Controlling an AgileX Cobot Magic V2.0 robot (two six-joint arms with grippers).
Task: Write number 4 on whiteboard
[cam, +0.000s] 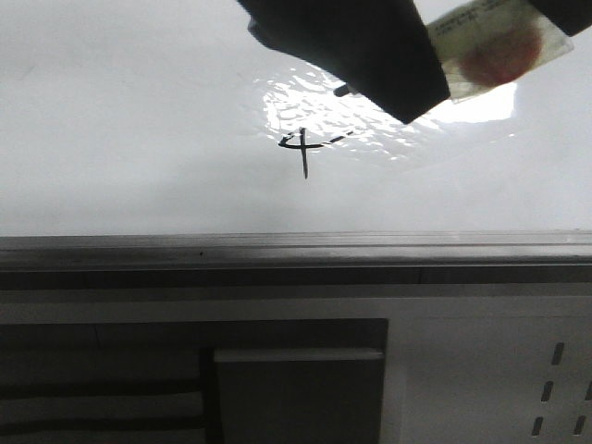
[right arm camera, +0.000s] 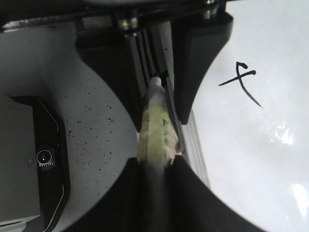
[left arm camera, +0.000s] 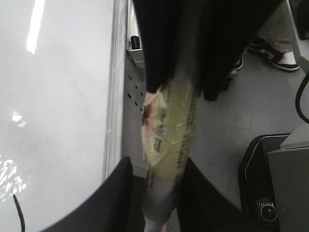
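i see a grey speckled floor (right arm camera: 91,121) with a black-edged box (right arm camera: 29,164) standing on it. below the board, a dark cabinet panel (cam: 296,393) and a pale slotted panel (cam: 555,388). someone's sneakers (left arm camera: 277,53) on the floor.

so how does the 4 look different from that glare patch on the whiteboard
The number 4 is made of thin, dark marker strokes, while the glare patch is a broad, bright, rippled blotch. The number 4 is small and sharp-edged with a broken crossbar, while the glare patch spreads much wider and has soft edges. The number 4 sits at the glare patch's lower left edge, with its stem running below it. Both lie on the whiteboard.
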